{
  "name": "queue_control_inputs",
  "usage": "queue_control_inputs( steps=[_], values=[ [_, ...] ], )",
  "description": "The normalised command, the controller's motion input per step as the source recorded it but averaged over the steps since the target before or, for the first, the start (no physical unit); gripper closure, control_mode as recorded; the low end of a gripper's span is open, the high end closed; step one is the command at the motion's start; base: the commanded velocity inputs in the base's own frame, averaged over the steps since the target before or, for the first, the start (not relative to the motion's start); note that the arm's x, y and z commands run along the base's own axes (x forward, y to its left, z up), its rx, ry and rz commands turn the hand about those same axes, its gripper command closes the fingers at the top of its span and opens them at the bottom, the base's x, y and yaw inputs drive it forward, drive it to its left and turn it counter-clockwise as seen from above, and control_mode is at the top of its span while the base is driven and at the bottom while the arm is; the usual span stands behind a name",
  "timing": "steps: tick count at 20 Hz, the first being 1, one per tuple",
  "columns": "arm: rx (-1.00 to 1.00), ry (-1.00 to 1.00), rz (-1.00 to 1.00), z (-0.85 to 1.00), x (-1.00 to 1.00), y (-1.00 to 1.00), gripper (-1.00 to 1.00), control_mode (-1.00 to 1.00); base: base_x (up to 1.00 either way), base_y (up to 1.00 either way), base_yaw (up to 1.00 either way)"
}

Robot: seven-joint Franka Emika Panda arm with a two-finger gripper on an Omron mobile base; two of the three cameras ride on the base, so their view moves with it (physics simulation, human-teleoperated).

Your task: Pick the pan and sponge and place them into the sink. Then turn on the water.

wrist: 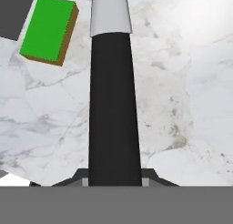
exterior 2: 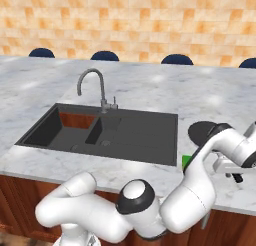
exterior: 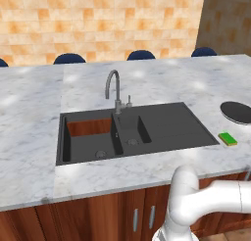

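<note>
The pan [exterior: 236,111] sits on the counter right of the sink [exterior: 162,125], its black handle [wrist: 113,104] running lengthwise between the gripper [wrist: 113,182] jaws, whose closure I cannot tell.

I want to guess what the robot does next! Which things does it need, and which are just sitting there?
Needed: pan, green sponge, sink, faucet, gripper at the pan's handle.

Just there: marble counter, blue chairs, wooden cabinets.
</note>
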Motion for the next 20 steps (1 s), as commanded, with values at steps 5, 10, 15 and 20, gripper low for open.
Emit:
queue_control_inputs(
  steps=[5, 10, 15, 20],
  values=[
    [-0.08, -0.08, 0.06, 0.11, -0.18, 0.5, 1.0, -1.0, 0.0, 0.0, 0.0],
    [-0.08, -0.04, 0.06, 0.04, -0.22, 0.52, 1.0, -1.0, 0.0, 0.0, 0.0],
    [-0.1, -0.03, 0.02, 0.41, -0.24, 0.47, 1.0, -1.0, 0.0, 0.0, 0.0],
    [-0.11, -0.01, 0.0, 0.33, -0.26, 0.49, 1.0, -1.0, 0.0, 0.0, 0.0]
  ],
)
